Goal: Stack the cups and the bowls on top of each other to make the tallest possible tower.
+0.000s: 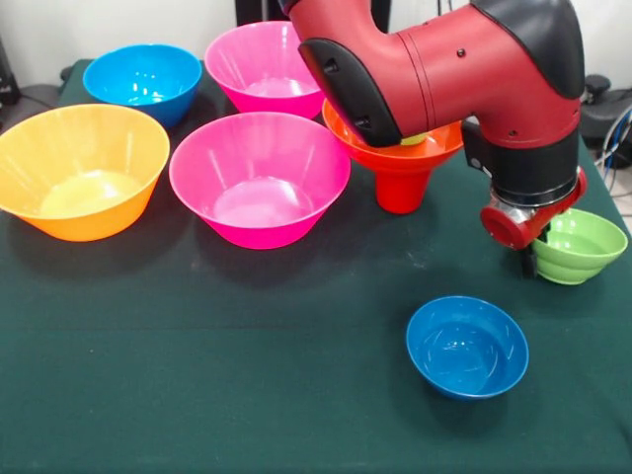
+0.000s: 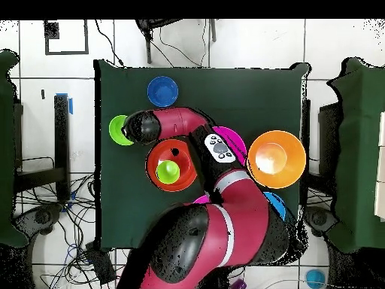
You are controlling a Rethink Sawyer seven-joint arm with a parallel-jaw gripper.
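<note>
Whether the fingers are spread or pinched cannot be told: the gripper (image 1: pixel 530 259) (image 2: pixel 134 128) shows only one dark tip, set against the near-left rim of the small glossy green plastic bowl (image 1: pixel 583 245) (image 2: pixel 116 129), with the red wrist block above hiding the rest.

In the front view that bowl sits slightly tilted close to the right edge of the dark green cloth-covered table (image 1: pixel 197 395) (image 2: pixel 248 90), with little cloth between it and the edge.

The tower stands just left of and behind it. A smooth red plastic cup (image 1: pixel 400 188) serves as base, mouth up. The wide red-orange plastic bowl (image 1: pixel 434 148) (image 2: pixel 154 162) is seated upright on it. A lime-green piece (image 1: pixel 415 140) (image 2: pixel 168 171) nests inside that bowl, mostly masked from the front by the red and black arm (image 1: pixel 444 69) (image 2: pixel 218 226).

The small round blue plastic bowl (image 1: pixel 466 346) (image 2: pixel 162 91) rests upright nearer the camera, apart from both the green bowl and the tower.

One big pink plastic bowl (image 1: pixel 259 178) (image 2: pixel 229 138) stands just beside the tower's left. A second pink bowl (image 1: pixel 262 64) stands behind it. The big yellow-orange bowl (image 1: pixel 81 168) (image 2: pixel 277 158) sits near the table's left edge. The mid-sized blue bowl (image 1: pixel 143 81) (image 2: pixel 275 203) is at the far left corner.

The widest bare cloth lies along the near edge, left of the small blue bowl. A narrower strip runs between that bowl and the tower.
</note>
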